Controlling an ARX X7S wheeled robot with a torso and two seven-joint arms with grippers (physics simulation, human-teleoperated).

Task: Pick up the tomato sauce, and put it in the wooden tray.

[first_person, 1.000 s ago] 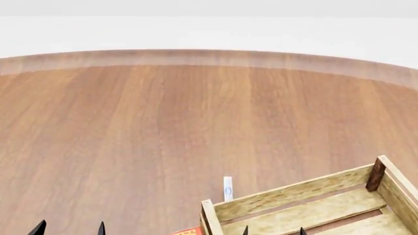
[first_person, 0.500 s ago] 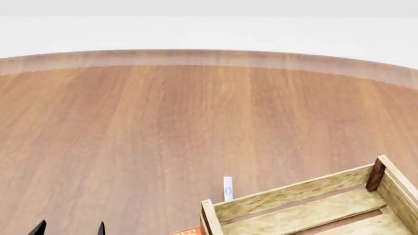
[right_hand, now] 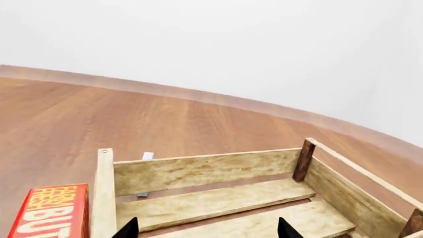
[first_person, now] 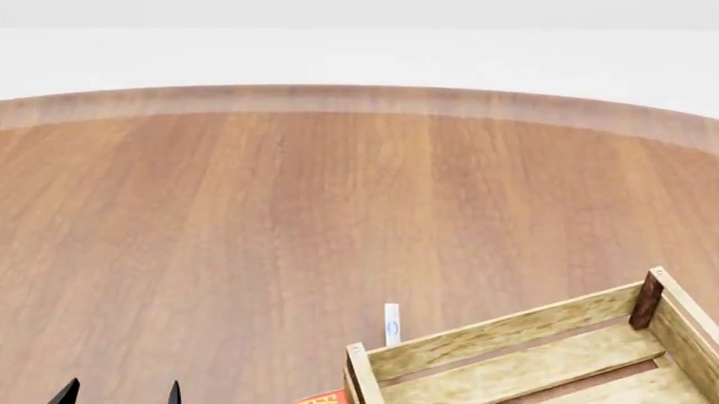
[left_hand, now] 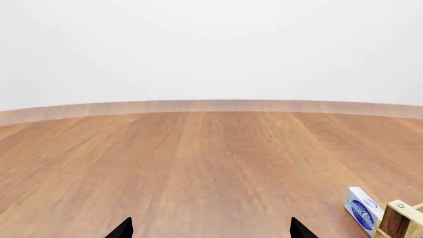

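The tomato sauce can is out of view in every frame. The wooden tray (first_person: 506,332) is a light-wood slatted crate at the lower right of the head view. It fills the right wrist view (right_hand: 198,171), and one corner post shows in the left wrist view (left_hand: 399,220). My left gripper (first_person: 121,394) is open and empty over bare table left of the tray; its tips also show in the left wrist view (left_hand: 210,230). My right gripper (right_hand: 208,229) is open and empty above the tray's inside, and it is outside the head view.
A small blue-and-white box (first_person: 392,324) stands just outside the tray's far wall and also shows in the left wrist view (left_hand: 362,210). A red butter box (right_hand: 53,210) lies against the tray's left side. The round wooden table (first_person: 281,210) stretches far and left.
The right gripper's two tips, seen at the head view's bottom edge one second ago, have dropped out of that view. Nothing else has moved.
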